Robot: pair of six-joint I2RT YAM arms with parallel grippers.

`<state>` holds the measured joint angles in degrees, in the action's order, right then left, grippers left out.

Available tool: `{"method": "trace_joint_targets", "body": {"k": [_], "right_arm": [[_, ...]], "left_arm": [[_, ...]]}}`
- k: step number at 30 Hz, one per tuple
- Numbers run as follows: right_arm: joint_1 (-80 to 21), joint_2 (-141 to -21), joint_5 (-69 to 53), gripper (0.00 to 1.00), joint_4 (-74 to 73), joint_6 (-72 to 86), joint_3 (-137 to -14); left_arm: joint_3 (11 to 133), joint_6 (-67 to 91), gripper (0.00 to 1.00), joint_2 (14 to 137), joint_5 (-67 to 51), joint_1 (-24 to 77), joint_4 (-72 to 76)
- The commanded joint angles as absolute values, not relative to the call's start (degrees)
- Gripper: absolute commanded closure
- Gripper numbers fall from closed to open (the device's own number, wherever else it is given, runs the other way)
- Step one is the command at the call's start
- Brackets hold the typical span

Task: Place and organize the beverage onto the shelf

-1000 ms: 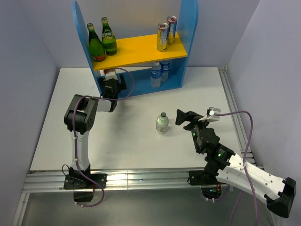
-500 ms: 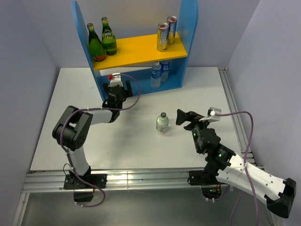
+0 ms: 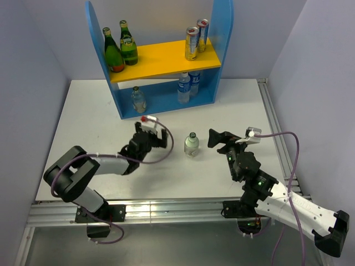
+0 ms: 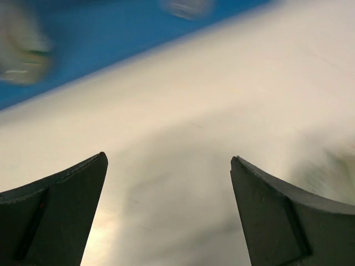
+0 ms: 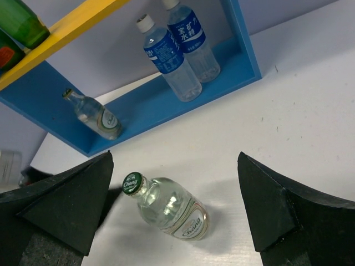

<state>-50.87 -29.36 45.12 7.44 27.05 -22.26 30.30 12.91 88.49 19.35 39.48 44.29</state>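
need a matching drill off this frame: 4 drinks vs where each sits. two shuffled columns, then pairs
Things
1. pair of dark green glass bottles
2. pair of slim metal cans
3. pair of clear plastic water bottles with blue labels
4. clear glass bottle with green cap

Places
a. white table, off the shelf
b. yellow-orange upper board, right end
c. blue lower level, right side
d. upper board, left end

Pairs: 1-d, 2-b, 3-c, 4-a
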Motion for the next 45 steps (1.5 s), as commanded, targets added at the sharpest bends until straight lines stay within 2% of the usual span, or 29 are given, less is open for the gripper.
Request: {"method": "trace_joint_targets", "body": {"k": [1,4,12,19,23,24,27,29,31,34,38,45], "right_arm": [[-51.2,-29.1,46.0,0.00,8.6,27.9,-22.1],[-51.2,-27.9,46.3,0.00,8.7,27.9,-21.5],[-51.2,-28.5,46.5,0.00,8.4,28.2,-21.7],[-51.1,-27.5,46.8,0.00,8.2,28.1,-21.4],[-51.2,-27.2,46.8,0.00,8.1,28.2,-21.3],[-51.2,-27.1,46.8,0.00,8.1,28.1,-21.3],[-51.2,-26.7,46.9,0.00,8.0,28.4,-21.2],[-51.2,-26.7,46.9,0.00,8.0,28.3,-21.1],[-51.1,-26.7,46.8,0.00,7.9,28.4,-21.1],[-51.2,-26.7,46.7,0.00,8.3,28.4,-21.0],[-51.2,-27.1,46.4,0.00,8.3,28.4,-20.9],[-51.1,-27.4,46.2,0.00,8.7,28.4,-21.0]], "left_arm": [[24.8,8.3,0.01,85.8,3.6,46.8,60.3],[25.7,11.0,0.01,87.7,-5.4,47.6,60.7],[34.2,10.5,0.01,96.8,-8.8,52.2,61.6],[42.3,10.6,0.01,106.8,-5.5,53.9,64.4],[47.5,10.4,0.07,113.4,-0.3,53.9,65.3],[48.5,10.5,0.10,114.4,2.1,53.9,64.7],[51.2,9.9,0.31,117.2,5.3,53.9,63.9],[52.0,9.5,0.57,117.7,7.5,53.9,64.2],[52.5,8.7,1.00,116.9,12.9,53.7,62.9],[52.7,7.2,1.00,115.0,17.9,52.4,62.7],[54.4,15.8,1.00,112.0,8.4,44.4,56.0],[60.2,12.5,1.00,110.6,16.4,38.3,49.8]]}}
